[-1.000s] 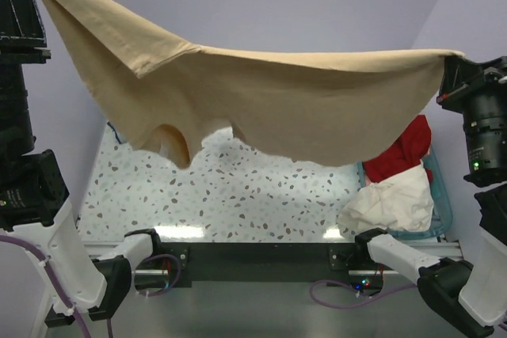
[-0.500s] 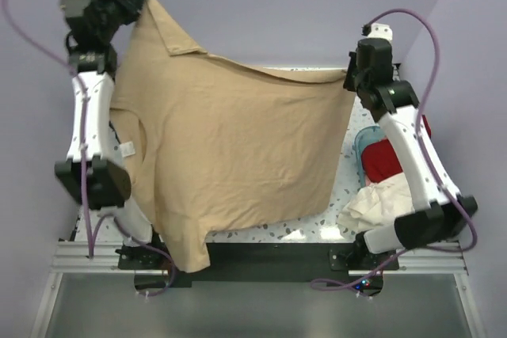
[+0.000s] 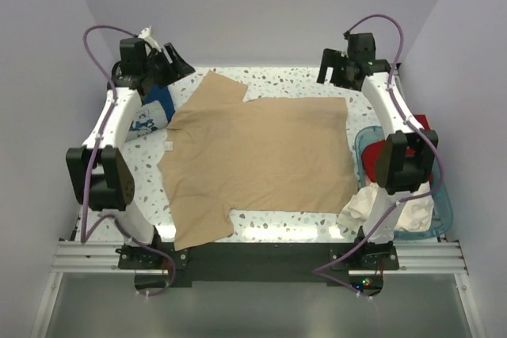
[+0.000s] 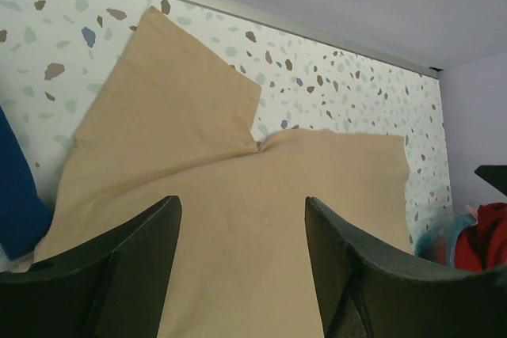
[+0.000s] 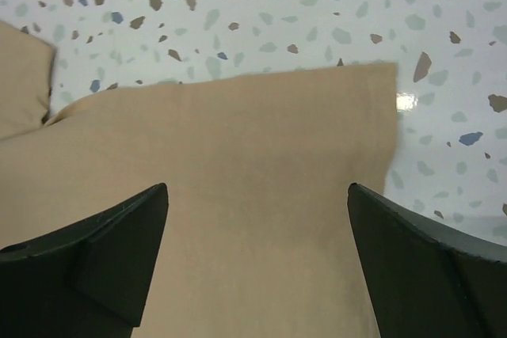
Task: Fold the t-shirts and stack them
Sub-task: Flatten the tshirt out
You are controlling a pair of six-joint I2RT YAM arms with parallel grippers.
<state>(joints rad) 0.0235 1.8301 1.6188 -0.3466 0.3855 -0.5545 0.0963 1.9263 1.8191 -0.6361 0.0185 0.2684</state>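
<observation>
Tan t-shirt (image 3: 261,156) lies flat; left gripper (image 4: 242,207) and right gripper (image 5: 257,191) gape empty. Grip its far edge evenly at 2 points.

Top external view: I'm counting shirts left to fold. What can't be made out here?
Navy shirt: in the top view, the left arm covers part of it; in the left wrist view, the frame edge cuts it off.
Red shirt and cream shirt in the basket: the right arm crosses them; anything underneath is hidden.

Top external: high, looking down on whole table (image 3: 285,83). Wrist views: low, close (both share tan shirt (image 4: 238,219)).
</observation>
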